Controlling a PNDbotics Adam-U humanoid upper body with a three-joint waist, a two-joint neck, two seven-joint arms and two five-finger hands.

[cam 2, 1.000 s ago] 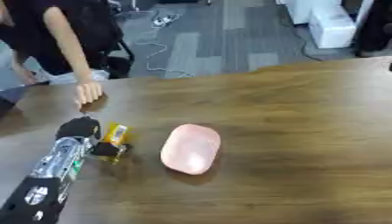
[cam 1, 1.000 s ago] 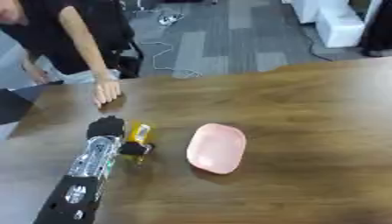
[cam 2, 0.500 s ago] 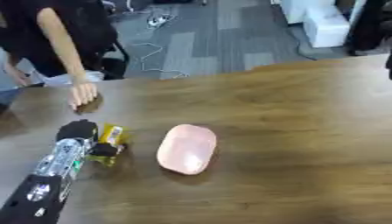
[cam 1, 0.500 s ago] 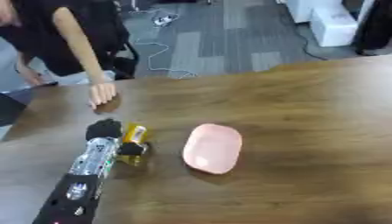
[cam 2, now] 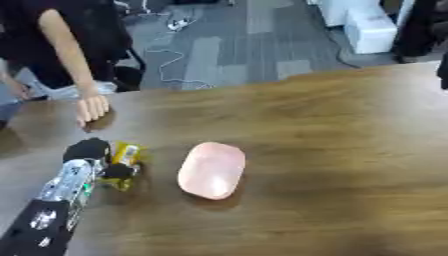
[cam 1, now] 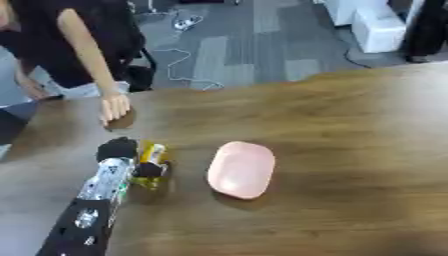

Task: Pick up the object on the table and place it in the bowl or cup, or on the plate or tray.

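The left arm (cam 1: 87, 220) comes in from the lower left corner, black with silver joints, and runs up over the brown wooden table (cam 1: 350, 150). At its end the left hand (cam 1: 122, 152) sits low over the tabletop with its fingers curled round a small yellow object (cam 1: 151, 156) — the yellow shows just to the right of the dark fingers, and some of it is hidden behind them. Whether the object is lifted or touching the wood cannot be told; a dark shadow lies right under it.

Just right of the hand, apart from it by a narrow strip of bare wood, lies a pink tray (cam 1: 241, 169) — roughly square, rounded at the corners, lying flat and slightly tilted. Nothing rests on it. The yellow object is beside the tray, not on it.

Farther back, near the table's far left edge, a person's hand (cam 1: 114, 106) hangs down with fingertips at or just above the wood; it is well apart from the yellow object and does not touch it.

Beyond the table is grey carpeted floor (cam 1: 245, 45) with a cable (cam 1: 179, 55) lying across it, and white boxes (cam 1: 372, 25) at the upper right

The right hand shows in neither view
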